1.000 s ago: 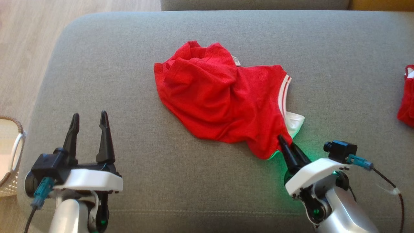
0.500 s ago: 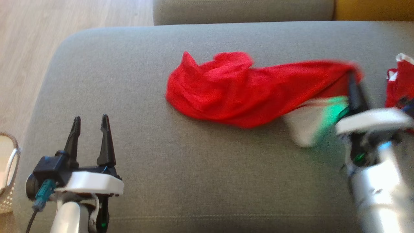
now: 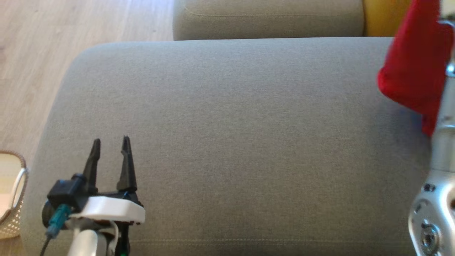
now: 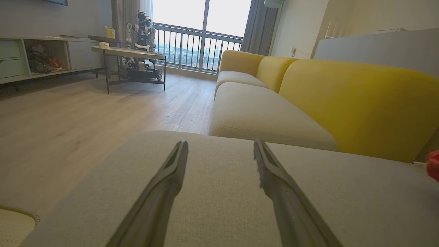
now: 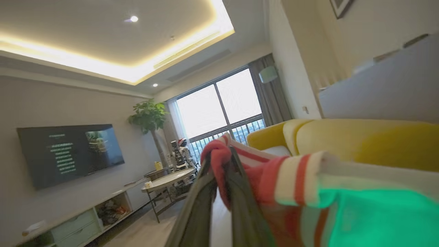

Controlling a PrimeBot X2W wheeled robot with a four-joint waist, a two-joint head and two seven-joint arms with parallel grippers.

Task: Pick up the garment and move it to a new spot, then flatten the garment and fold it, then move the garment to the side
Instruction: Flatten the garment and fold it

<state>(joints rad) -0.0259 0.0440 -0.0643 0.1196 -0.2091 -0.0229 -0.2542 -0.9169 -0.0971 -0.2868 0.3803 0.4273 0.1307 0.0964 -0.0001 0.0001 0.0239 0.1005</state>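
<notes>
- The picking-up part looks done: the red garment (image 3: 412,71) is up in the air, off the grey sofa seat (image 3: 227,124).
- It hangs over the far right corner of the seat, next to the silver right arm (image 3: 440,142).
- The right fingers (image 5: 240,192) are squeezed shut on the garment's edge with the red and white stripes.
- The left fingers (image 3: 124,156) are wide open and hold nothing. They wait over the near left corner of the seat.
- Left to do, I think: put the garment down in a new spot, make it flat, fold it, then push it to the side.
- I see no tag or brand on the garment.
- The TV (image 5: 68,151) shows lines of words, too small to read.
</notes>
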